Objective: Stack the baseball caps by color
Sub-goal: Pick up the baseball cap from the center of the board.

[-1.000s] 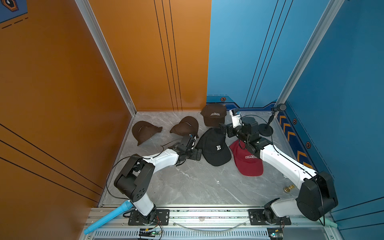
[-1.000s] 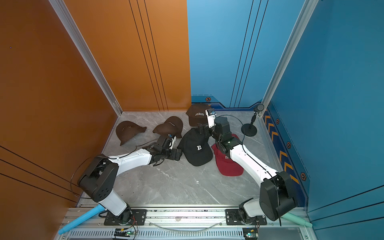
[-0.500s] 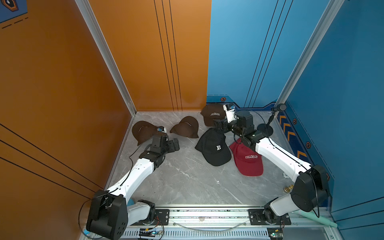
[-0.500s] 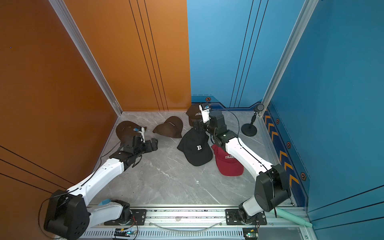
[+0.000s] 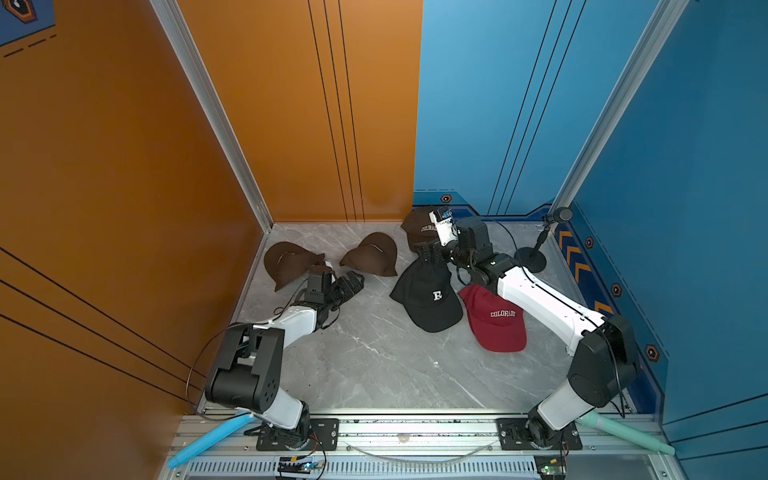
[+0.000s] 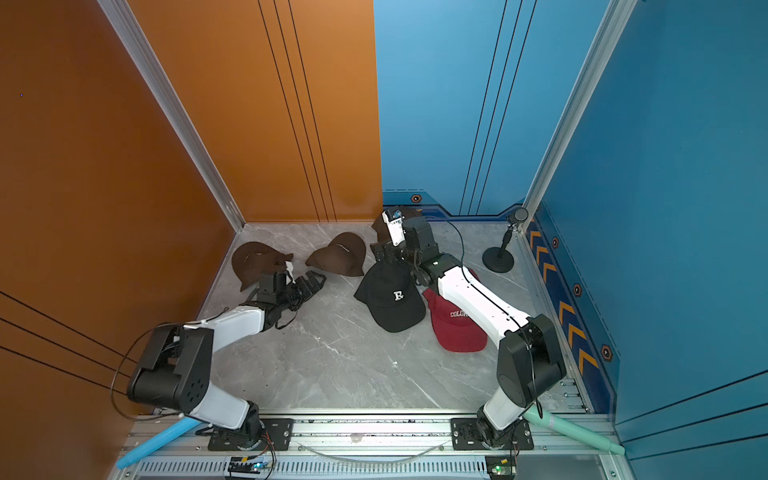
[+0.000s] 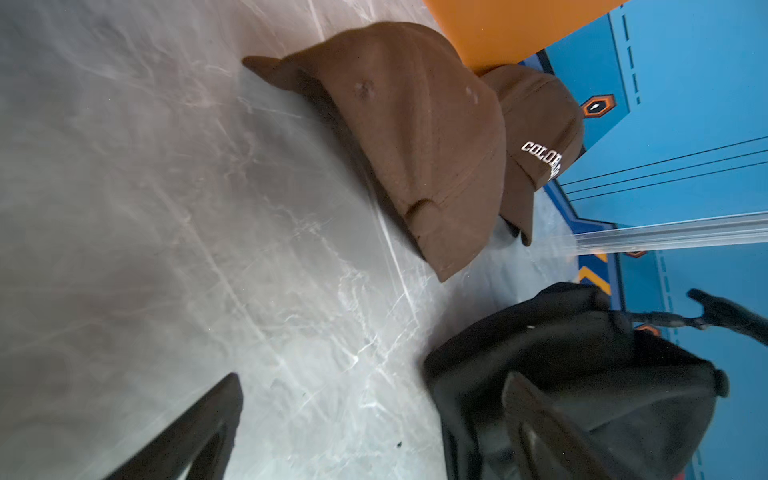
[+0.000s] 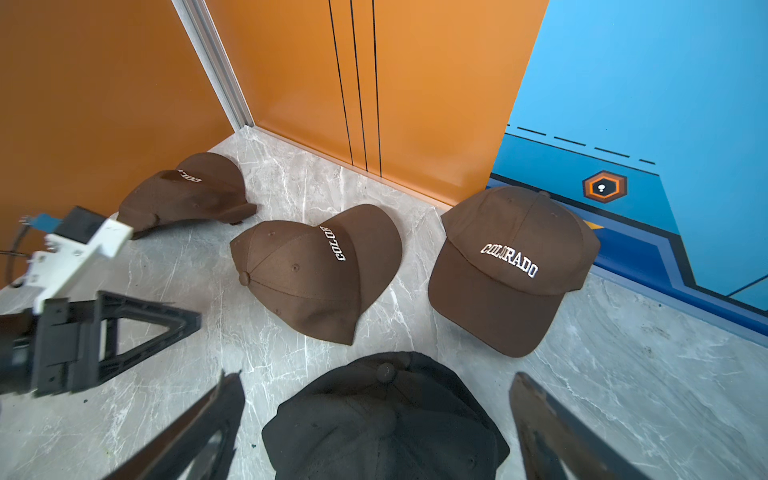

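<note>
Nearest the table's (image 5: 374, 365) front edge, toward its right side, lies the red cap (image 5: 498, 328), lettered "COLORADO" in white. Just beside it, the black cap (image 5: 428, 297) shows a white "R". You cannot tell whether more caps lie under either.

Your right gripper (image 5: 428, 254) hangs wide and empty over the black cap's crown. Your left gripper (image 5: 352, 281), also wide and empty, sits low near the left brown cap (image 5: 289, 264) and the middle brown cap (image 5: 370, 257); the latter shows only "COLOR". Against the far edge, the right brown cap (image 5: 419, 226) reads "COLORADO".

Expect light, soft cloth that folds and drags. Only the brims look stiff, so pinch a brim or the firm front panel.
</note>
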Robot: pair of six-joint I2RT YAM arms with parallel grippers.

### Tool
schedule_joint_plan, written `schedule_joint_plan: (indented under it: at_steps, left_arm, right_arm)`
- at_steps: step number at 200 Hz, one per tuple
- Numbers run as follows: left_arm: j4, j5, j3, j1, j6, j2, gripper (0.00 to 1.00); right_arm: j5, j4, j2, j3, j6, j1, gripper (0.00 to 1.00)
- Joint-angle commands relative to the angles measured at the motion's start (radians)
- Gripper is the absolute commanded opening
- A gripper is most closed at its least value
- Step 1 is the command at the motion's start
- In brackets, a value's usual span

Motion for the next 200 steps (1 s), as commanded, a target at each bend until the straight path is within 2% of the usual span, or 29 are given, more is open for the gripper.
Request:
schedule_joint_plan:
  at_steps: [1, 29, 61, 118, 153, 167, 169, 182, 200]
  left_arm:
    - [0.262, 0.078, 0.017, -0.004, -0.117, 0.091, 0.98]
    - [0.468, 0.068, 0.011, -0.003, -0.187, 0.2, 0.98]
    - [0.615, 0.069, 0.043, -0.016, -0.194, 0.302, 0.98]
    - [0.745, 0.005, 0.091, -0.018, -0.181, 0.398, 0.98]
    - [0.783, 0.007, 0.15, -0.012, -0.169, 0.451, 0.99]
    - [0.807, 0.017, 0.168, -0.012, -0.164, 0.468, 0.88]
    - [0.812, 0.019, 0.169, -0.012, -0.164, 0.469, 0.81]
    - [0.836, 0.032, 0.179, -0.01, -0.166, 0.477, 0.56]
    - [0.849, 0.035, 0.172, -0.004, -0.169, 0.47, 0.27]
  right_arm:
    - [-0.006, -0.022, -0.015, -0.003, -0.018, -0.001, 1.0]
    - [-0.008, -0.022, -0.026, -0.018, -0.023, -0.007, 1.0]
    - [-0.015, -0.008, -0.029, -0.035, -0.023, -0.012, 1.0]
    - [-0.033, -0.009, -0.019, -0.038, -0.028, -0.021, 1.0]
    - [-0.044, -0.01, -0.012, -0.039, -0.03, -0.023, 1.0]
    - [-0.044, -0.012, -0.014, -0.041, -0.032, -0.024, 1.0]
    - [-0.044, -0.012, -0.013, -0.041, -0.033, -0.024, 1.0]
    - [-0.046, -0.016, -0.018, -0.044, -0.035, -0.027, 1.0]
    - [-0.046, -0.015, -0.026, -0.051, -0.036, -0.029, 1.0]
